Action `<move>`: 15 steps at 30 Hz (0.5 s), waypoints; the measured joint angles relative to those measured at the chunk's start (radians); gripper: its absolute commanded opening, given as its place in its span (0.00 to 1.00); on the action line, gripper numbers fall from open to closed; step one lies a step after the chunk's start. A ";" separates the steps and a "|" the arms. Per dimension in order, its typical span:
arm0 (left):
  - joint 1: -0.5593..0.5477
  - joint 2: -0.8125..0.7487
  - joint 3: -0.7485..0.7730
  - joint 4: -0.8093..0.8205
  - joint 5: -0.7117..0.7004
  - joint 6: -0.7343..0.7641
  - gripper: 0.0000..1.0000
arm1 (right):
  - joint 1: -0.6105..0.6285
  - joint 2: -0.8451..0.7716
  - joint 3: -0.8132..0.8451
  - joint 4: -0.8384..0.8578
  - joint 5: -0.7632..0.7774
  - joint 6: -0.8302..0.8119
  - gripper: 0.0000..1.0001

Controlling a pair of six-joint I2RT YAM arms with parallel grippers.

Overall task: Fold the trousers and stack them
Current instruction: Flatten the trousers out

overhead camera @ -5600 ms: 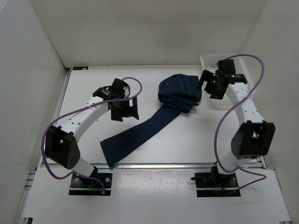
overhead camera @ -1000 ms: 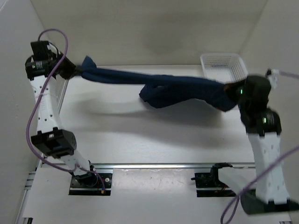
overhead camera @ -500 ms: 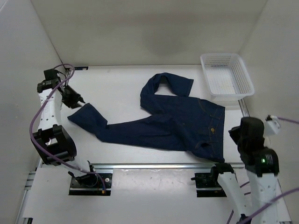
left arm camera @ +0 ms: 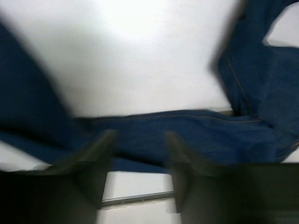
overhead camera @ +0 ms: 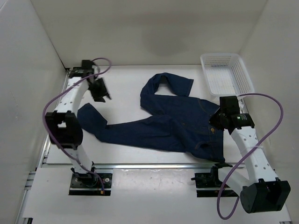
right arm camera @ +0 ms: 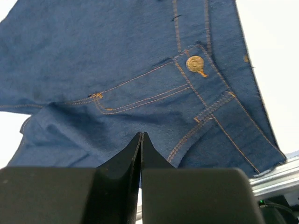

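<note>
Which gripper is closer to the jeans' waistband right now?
Right. The right gripper is directly over the waistband of the trousers, fingers shut. The left gripper, open, is far off by the leg cuff at the other end.

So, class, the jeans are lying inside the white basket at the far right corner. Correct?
No. The jeans lie spread out on the table, beside the white basket, not inside it. The basket does stand at the far right corner. The top view shows this.

A white, apparently plastic basket (overhead camera: 226, 77) sits on the table (overhead camera: 126, 84).
</note>
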 measured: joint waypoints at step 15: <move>-0.362 0.740 0.711 -0.025 0.064 -0.058 0.84 | 0.000 0.125 0.008 0.060 -0.165 -0.142 0.79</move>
